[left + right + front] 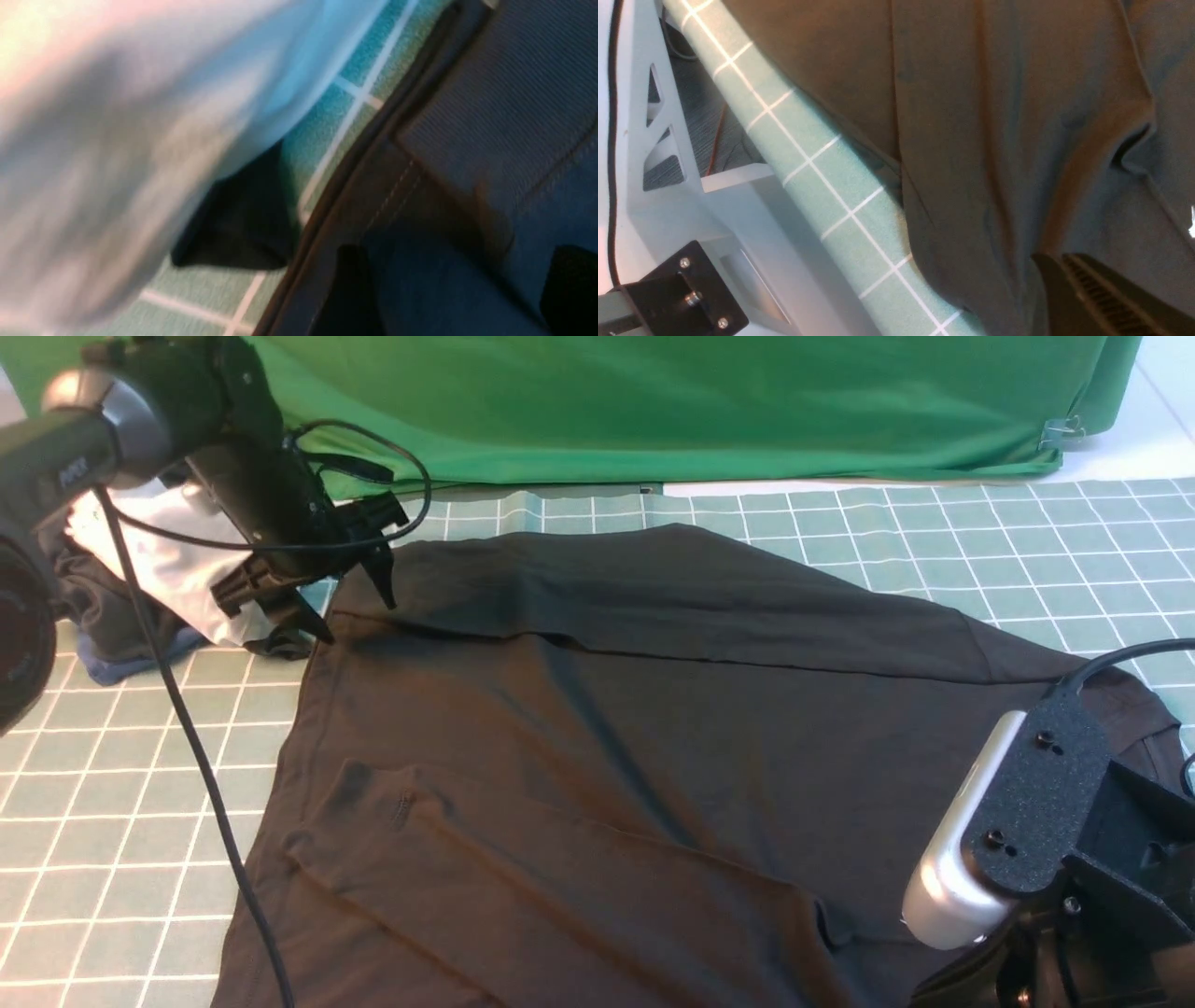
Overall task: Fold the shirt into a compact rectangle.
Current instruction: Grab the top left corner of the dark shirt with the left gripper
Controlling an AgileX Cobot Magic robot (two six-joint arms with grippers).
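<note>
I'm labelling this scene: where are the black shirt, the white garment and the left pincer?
black shirt (pixel 653 737): front view, middle of the spread cloth.
white garment (pixel 173 565): front view, its visible fold.
left pincer (pixel 359 621): front view, midway between its fingertips.

Green backdrop cloth (pixel 709 401) draped just beyond the left claw (pixel 358 622), pale green gridded mat (pixel 980 551) spread beneath it, white surface (pixel 1158 411) far off to its right

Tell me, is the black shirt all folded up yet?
Only partly folded. The black shirt spreads wide over the grid mat, with just its far edge turned over along one long crease.
</note>
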